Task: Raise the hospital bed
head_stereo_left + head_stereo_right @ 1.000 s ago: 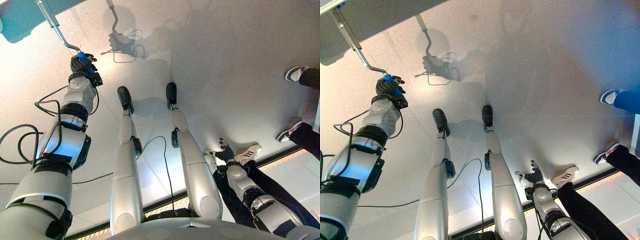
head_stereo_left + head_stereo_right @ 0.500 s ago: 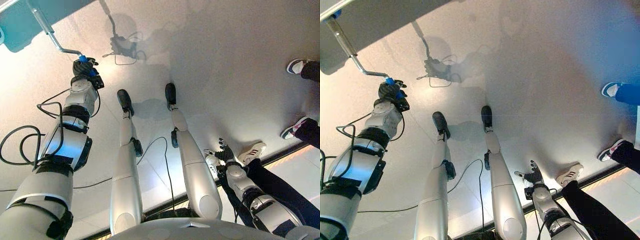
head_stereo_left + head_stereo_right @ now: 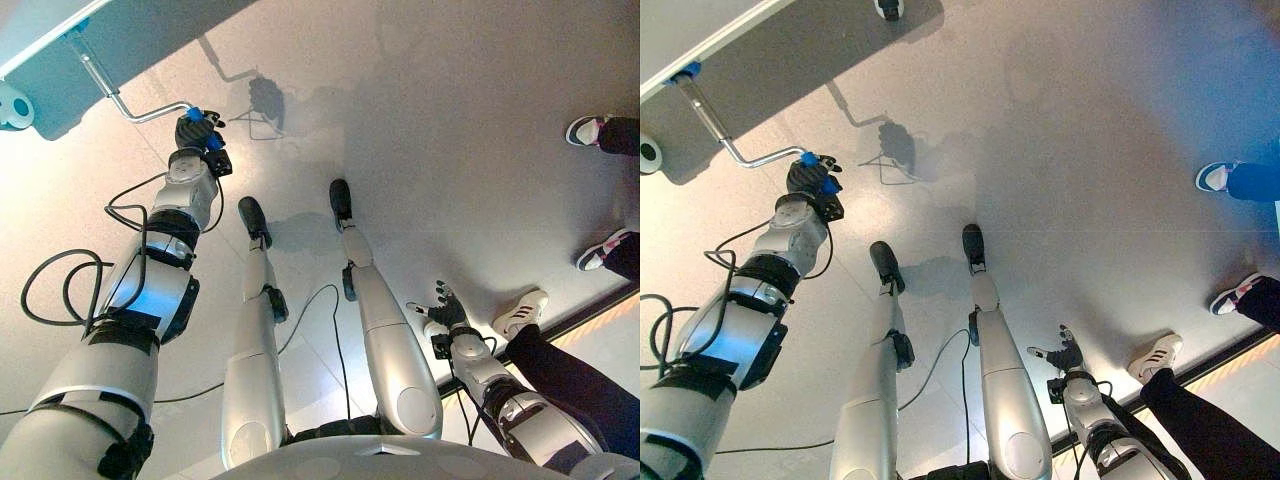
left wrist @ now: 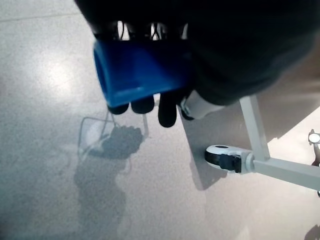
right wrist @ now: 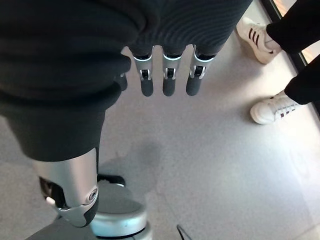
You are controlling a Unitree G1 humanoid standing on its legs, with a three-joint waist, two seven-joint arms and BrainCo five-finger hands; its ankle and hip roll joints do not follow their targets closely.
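The left hand point(image 3: 197, 130) is seen in the left eye view closed round the blue grip point(image 3: 194, 114) of one bent crank point(image 3: 130, 98), whose shaft runs up-left under the bed frame point(image 3: 60, 60).

In the right eye view the right hand point(image 3: 1068, 357), fingers relaxed, hangs idle and well apart.

In the left wrist view one caster point(image 4: 223, 156) is seen past the grip.

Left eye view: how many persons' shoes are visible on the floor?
3. One shoe at the upper right edge, a second shoe below it, a white striped shoe beside the right hand. More may be hidden behind that arm.
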